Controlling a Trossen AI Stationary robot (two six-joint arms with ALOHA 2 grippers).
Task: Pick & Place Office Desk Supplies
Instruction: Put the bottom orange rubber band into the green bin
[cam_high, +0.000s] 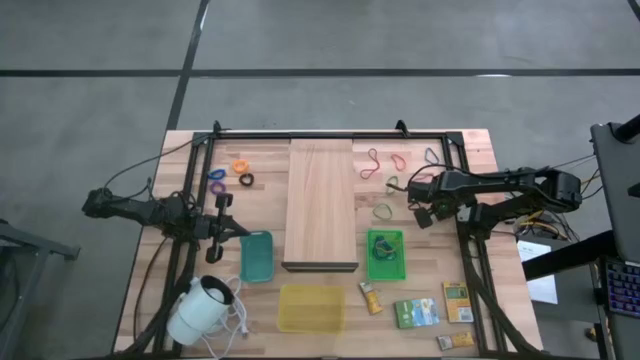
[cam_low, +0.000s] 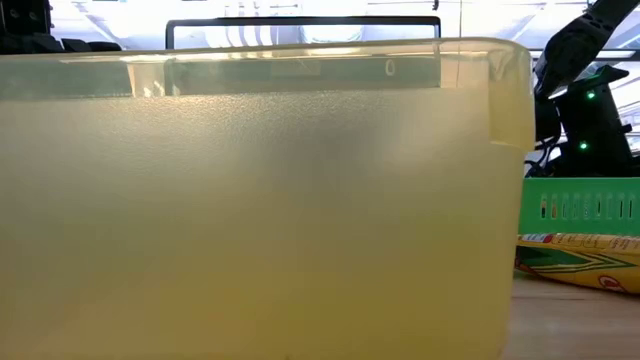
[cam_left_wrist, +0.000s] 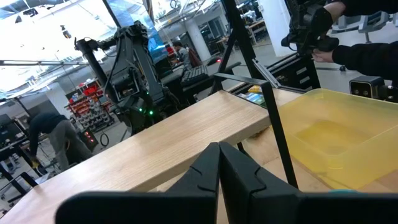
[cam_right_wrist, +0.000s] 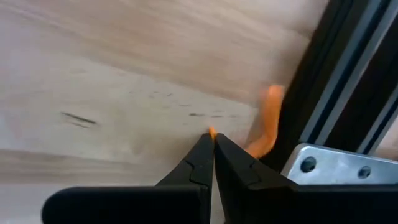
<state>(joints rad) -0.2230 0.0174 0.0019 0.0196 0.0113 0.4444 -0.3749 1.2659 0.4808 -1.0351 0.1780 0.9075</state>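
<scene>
My right gripper (cam_right_wrist: 213, 138) is shut on an orange rubber band (cam_right_wrist: 267, 121), close over the table top beside the black frame rail (cam_right_wrist: 348, 81). In the high view it (cam_high: 414, 193) stands at the far right among red (cam_high: 372, 165) and green (cam_high: 392, 183) rubber-band loops. My left gripper (cam_left_wrist: 219, 152) is shut on nothing and hovers level at the table's left (cam_high: 232, 228). Orange (cam_high: 240, 166), purple (cam_high: 216, 175) and black (cam_high: 246, 180) rings lie flat at the far left. Little packets (cam_high: 416, 312) lie at the near right. My right gripper pinches the orange rubber band between its two fingertips, where a small bit of it (cam_right_wrist: 212, 132) sticks out. The fingers come steeply from above. The rest of the band (cam_right_wrist: 268, 106) curves away toward the frame rail, slack; whether it rests on the table I cannot tell.
A long pale wooden board (cam_high: 322, 205) lies across the middle. A green tray (cam_high: 399, 265), a teal tray (cam_high: 256, 255) and a yellow tray (cam_high: 311, 307) stand near the front edge. A white round corded device (cam_high: 203, 308) sits at the near left.
</scene>
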